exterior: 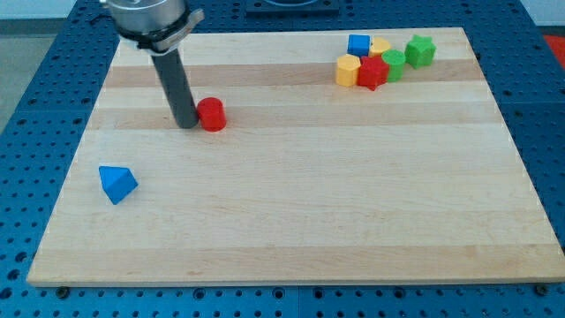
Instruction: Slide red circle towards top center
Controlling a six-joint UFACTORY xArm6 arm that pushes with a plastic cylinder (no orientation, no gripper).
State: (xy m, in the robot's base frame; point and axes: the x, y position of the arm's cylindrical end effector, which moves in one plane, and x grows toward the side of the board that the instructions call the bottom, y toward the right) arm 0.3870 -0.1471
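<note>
Red is the colour of the block that matters here: the red circle [211, 115], a short round piece, stands on the wooden board [291, 212] in the upper left part of the view. My tip [187, 124] is just on its left side, touching it or nearly so; I cannot tell which. So the circle lies to the view's right of the tip, and the top center of the board lies further to the right and a little up. I judge that a push from this side goes in a useful direction, but the tip should come slightly lower behind the circle to send it upward too.

The arm has no hand to open or close; it ends only in the dark rod.

Near the top right there is a group of blocks: a blue cube [357, 43], two yellow blocks [348, 69], a red star [372, 73] and two green blocks [420, 49]. A blue triangle [116, 183] lies alone at the left.
</note>
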